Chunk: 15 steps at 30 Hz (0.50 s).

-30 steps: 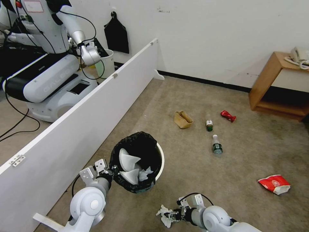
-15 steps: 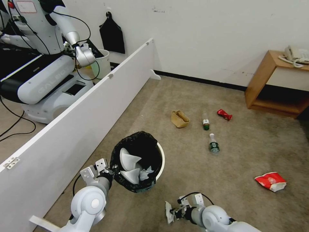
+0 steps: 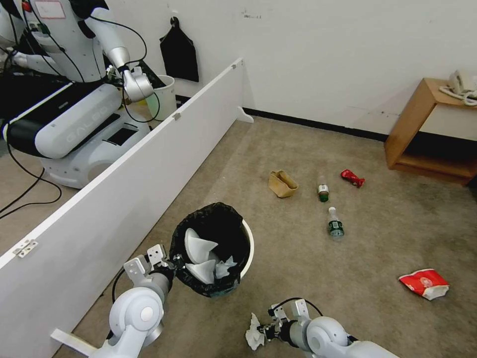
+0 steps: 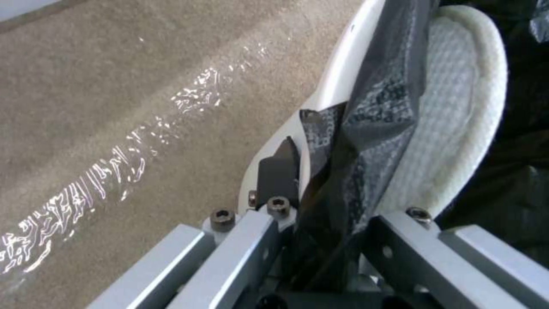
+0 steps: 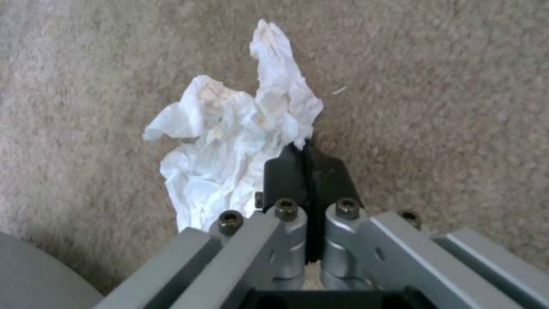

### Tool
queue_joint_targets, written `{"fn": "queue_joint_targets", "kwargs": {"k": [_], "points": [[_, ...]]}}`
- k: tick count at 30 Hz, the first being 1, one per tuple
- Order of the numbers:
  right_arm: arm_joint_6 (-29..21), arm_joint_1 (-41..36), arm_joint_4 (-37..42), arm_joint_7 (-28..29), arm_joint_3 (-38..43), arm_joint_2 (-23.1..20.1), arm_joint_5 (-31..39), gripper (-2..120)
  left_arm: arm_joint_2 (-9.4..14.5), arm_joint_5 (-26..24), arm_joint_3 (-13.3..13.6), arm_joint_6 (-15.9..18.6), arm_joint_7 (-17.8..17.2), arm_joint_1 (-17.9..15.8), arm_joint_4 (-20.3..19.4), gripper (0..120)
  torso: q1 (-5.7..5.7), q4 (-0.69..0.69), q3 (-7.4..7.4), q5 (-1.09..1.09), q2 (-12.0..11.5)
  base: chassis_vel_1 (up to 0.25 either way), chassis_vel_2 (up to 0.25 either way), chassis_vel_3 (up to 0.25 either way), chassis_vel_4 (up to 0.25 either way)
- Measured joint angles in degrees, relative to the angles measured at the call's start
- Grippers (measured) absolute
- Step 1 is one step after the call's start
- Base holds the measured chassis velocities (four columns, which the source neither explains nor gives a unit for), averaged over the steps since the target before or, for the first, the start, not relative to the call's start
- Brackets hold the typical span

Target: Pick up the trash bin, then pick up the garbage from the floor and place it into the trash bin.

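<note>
Tissue (image 3: 254,334) hangs from your right gripper (image 3: 264,332), jaws pinched tight on its edge just above the carpet (image 3: 308,258). Your left gripper (image 3: 175,262) clamps the bin (image 3: 247,242) rim and bag. Slippers (image 3: 198,248) sit inside. Farther off lie a packet (image 3: 424,284), two bottles (image 3: 335,224) and a paper bag (image 3: 282,184).

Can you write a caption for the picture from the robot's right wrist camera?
Right gripper shut on crumpled white tissue above the tan carpet.
</note>
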Motion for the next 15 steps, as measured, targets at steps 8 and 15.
{"fn": "queue_joint_targets", "kwargs": {"k": [8,15], "points": [[-0.16,-1.21,2.63,1.00,1.28,-1.46,0.47,0,-0.05,0.01,0.21,0.00,0.00,-0.03,-0.16,2,0.00,-0.03,0.00,-0.01,0.00,0.000,0.000,0.000,0.000],[-0.15,-1.93,5.65,1.65,3.31,-3.67,1.01,0,-0.06,0.13,0.73,0.02,0.00,-0.20,-0.27,2,0.00,-0.04,-0.01,-0.04,0.01,0.000,0.000,0.000,0.000]]}}
